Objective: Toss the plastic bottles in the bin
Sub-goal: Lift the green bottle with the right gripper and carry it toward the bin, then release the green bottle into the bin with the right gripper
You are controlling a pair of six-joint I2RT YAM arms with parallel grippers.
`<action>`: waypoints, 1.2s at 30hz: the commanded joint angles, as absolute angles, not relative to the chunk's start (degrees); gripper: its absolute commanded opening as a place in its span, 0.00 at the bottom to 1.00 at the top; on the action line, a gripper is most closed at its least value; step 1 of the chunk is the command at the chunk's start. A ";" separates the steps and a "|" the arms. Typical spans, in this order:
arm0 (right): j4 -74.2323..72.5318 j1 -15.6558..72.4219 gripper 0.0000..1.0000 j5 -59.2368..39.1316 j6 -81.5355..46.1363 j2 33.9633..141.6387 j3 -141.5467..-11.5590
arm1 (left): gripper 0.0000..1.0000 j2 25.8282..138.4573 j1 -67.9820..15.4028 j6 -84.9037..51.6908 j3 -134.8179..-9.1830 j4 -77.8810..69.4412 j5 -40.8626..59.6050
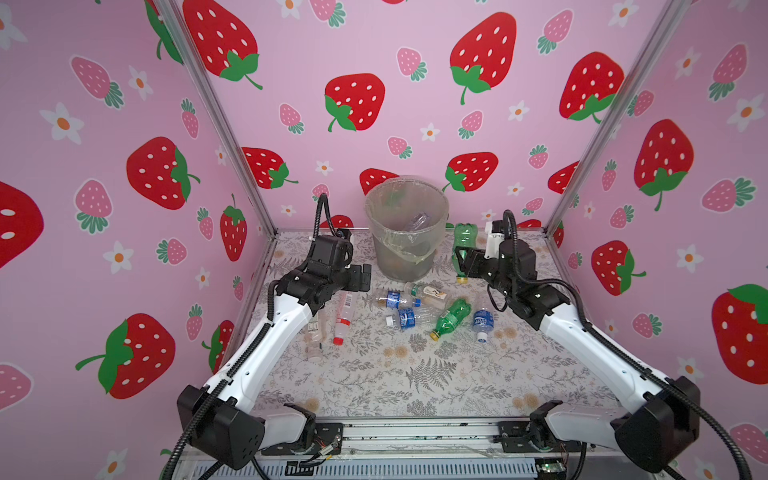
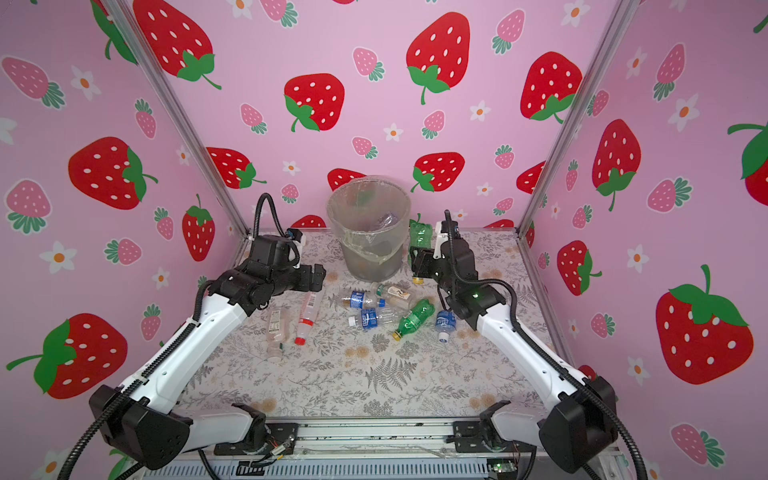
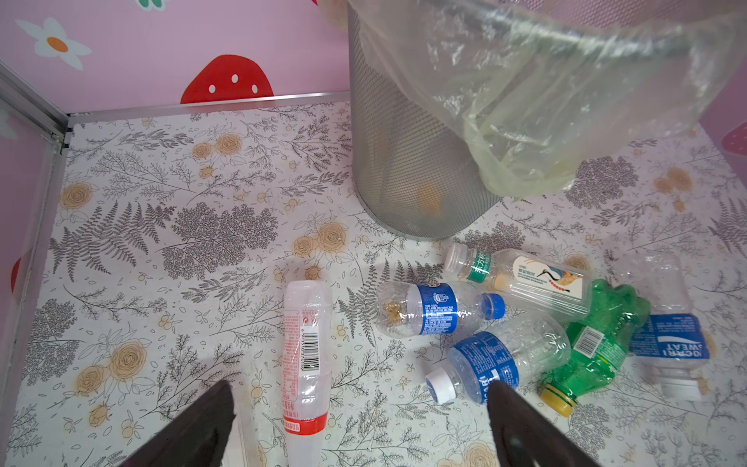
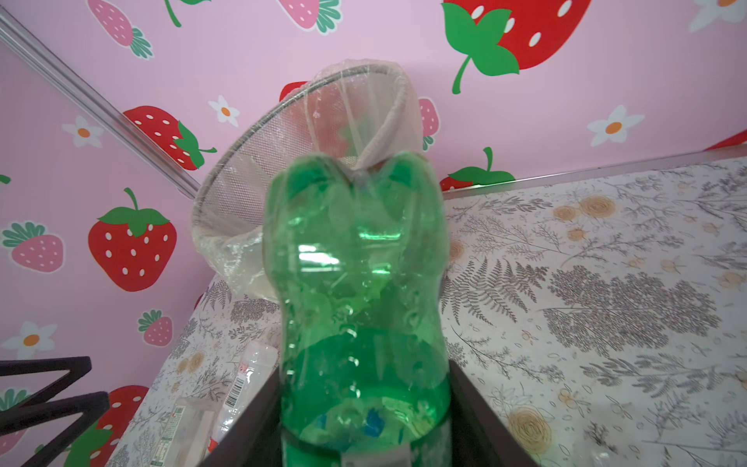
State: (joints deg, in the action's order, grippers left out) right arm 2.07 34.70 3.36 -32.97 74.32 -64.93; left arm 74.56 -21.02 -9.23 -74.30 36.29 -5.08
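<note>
Right tool: clamped on a green bottle, grip low on the body near the neck. Yellow cap points down, base up, roughly vertical. Cap well clear of the counter.

Bin just beside that tool, on the side toward the other arm. Held bottle is outside the bin, next to its wall; cannot tell if touching. Clear bag folded over the rim. One clear bottle in the bin, more shapes at the bottom, too blurred to name.

Left tool: jaws wide apart, nothing between them. Hangs well above the counter, with the bin ahead of it.

Below that tool, running back under it: red-capped bottle, flat on the counter. Under the arm behind the tool: another clear bottle, also flat.

Ahead of the left tool, toward the right tool: heap of five lying bottles, touching or overlapping.
- blue-capped bottle
- white-capped bottle, blue label
- bird-label bottle, nearest the bin
- second green bottle, yellow cap
- Pocari Sweat bottle, closest to the right tool
</note>
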 commanded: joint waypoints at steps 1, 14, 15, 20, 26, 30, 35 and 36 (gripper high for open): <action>-1.29 36.85 0.56 4.86 -30.94 78.29 -70.52 | 0.99 75.34 -21.20 -9.31 -76.54 36.76 -5.70; -4.80 38.32 0.55 7.73 -27.79 83.55 -76.30 | 0.99 76.01 -21.14 -8.36 -76.55 37.30 -8.68; -4.90 38.41 0.55 7.82 -27.77 83.19 -76.01 | 0.99 75.98 -21.13 -8.35 -76.63 37.40 -8.90; -5.49 39.00 0.55 8.43 -28.01 80.97 -73.33 | 0.99 75.85 -21.15 -8.21 -76.64 37.29 -8.76; -7.33 40.42 0.55 9.21 -28.75 79.78 -71.12 | 0.99 75.96 -20.82 -8.36 -76.73 37.20 -7.78; -6.90 40.43 0.56 9.81 -26.61 88.60 -82.52 | 0.99 76.11 -20.24 -9.00 -76.82 37.01 -6.49; 6.80 40.30 0.98 7.18 -22.33 112.01 -117.42 | 0.99 76.30 -18.81 -9.47 -76.88 37.15 -5.70; 10.19 40.34 0.99 6.15 -22.39 115.59 -124.12 | 0.99 76.12 -18.65 -9.40 -76.82 37.13 -5.96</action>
